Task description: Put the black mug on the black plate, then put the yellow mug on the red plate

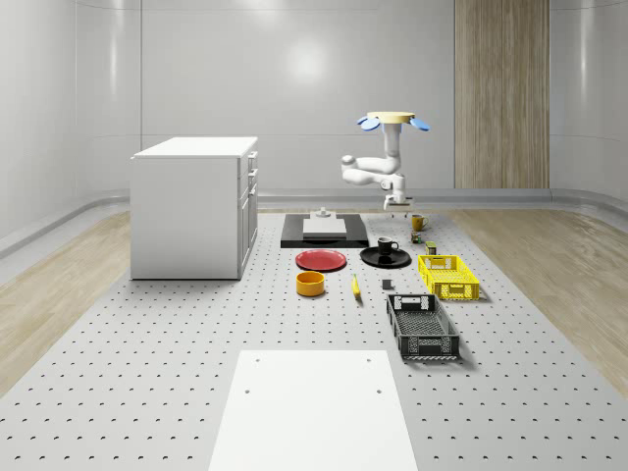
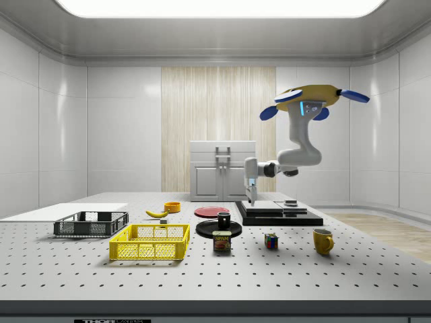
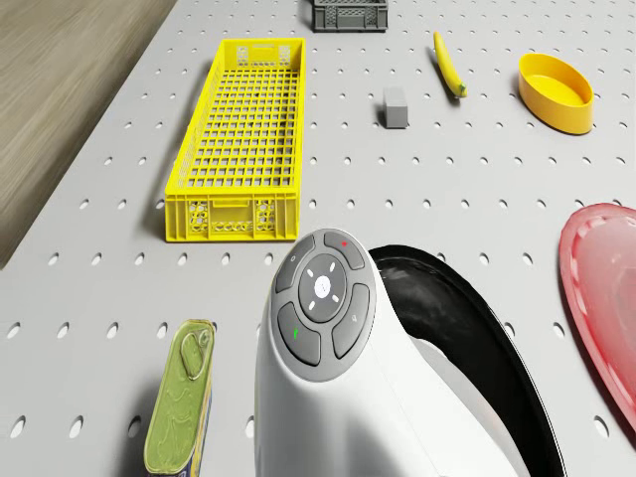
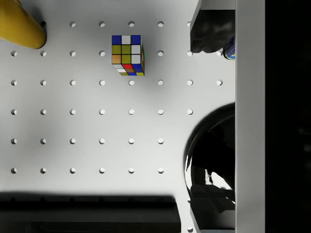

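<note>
The gripper hangs above the table, between the black plate and the yellow mug; whether it is clenched or released cannot be told. The arm folds up to the drone, which hovers high over the table's far end.

The black mug stands upright on the black plate, handle out to one side. The yellow mug stands upright on the table, well apart from the red plate. A puzzle cube lies near the yellow mug, and a tin can stands just beside the black plate.

Farther off are a yellow crate, a black crate, a banana, a yellow bowl and a white cabinet.
</note>
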Tool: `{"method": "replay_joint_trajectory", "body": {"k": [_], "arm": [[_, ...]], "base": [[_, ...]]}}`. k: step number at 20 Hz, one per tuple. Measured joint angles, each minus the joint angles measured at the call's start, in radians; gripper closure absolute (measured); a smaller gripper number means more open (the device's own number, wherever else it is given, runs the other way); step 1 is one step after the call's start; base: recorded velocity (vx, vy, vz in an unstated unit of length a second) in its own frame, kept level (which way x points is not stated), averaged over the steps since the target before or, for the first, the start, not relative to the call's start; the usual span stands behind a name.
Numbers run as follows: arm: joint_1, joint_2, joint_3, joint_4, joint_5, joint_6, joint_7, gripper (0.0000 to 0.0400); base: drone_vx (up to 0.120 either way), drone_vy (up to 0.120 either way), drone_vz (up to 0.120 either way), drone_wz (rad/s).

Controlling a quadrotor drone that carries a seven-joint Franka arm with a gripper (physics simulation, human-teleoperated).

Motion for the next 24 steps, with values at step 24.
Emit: {"method": "replay_joint_trajectory", "body": {"k": [24], "arm": [[-0.001,-0.003,0.001,0.000,0.001,0.003,0.001,0.0000]], "base": [[-0.120,0.107,0.000,0.000]]}}
